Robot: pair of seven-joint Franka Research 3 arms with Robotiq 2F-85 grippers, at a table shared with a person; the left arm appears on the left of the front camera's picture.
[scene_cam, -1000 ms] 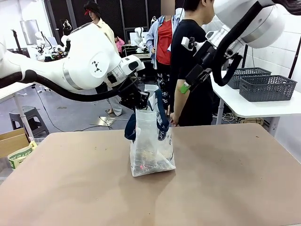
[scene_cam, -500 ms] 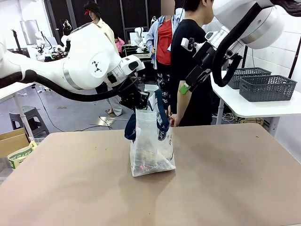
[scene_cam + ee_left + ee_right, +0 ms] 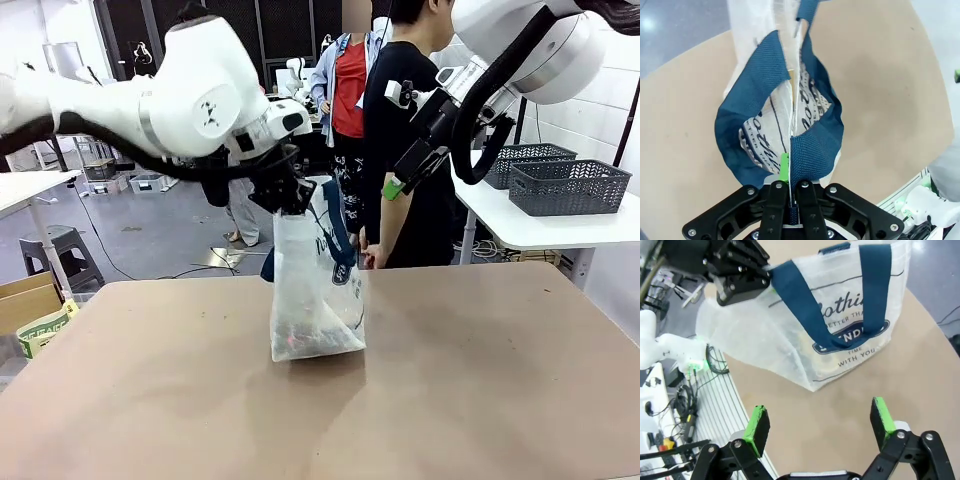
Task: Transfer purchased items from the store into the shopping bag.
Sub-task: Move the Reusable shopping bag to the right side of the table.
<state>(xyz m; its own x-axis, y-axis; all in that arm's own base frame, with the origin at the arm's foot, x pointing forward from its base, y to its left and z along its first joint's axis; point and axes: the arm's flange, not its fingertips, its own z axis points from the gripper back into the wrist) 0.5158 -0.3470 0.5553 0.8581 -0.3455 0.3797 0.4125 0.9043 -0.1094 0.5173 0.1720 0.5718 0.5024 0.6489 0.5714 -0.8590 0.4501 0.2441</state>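
Shopping bag point(image 3: 315, 290) higher — left gripper point(image 3: 283, 195) clamped

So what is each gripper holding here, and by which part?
The left gripper is shut on the shopping bag, pinching its top edge and navy strap. The right gripper is open, holding nothing.

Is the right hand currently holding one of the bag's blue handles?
No, the right hand is open above the table, apart from the shopping bag.

Shopping bag point(image 3: 315, 290) mid-table point(image 3: 480, 380); items point(image 3: 300, 340) seemingly inside.
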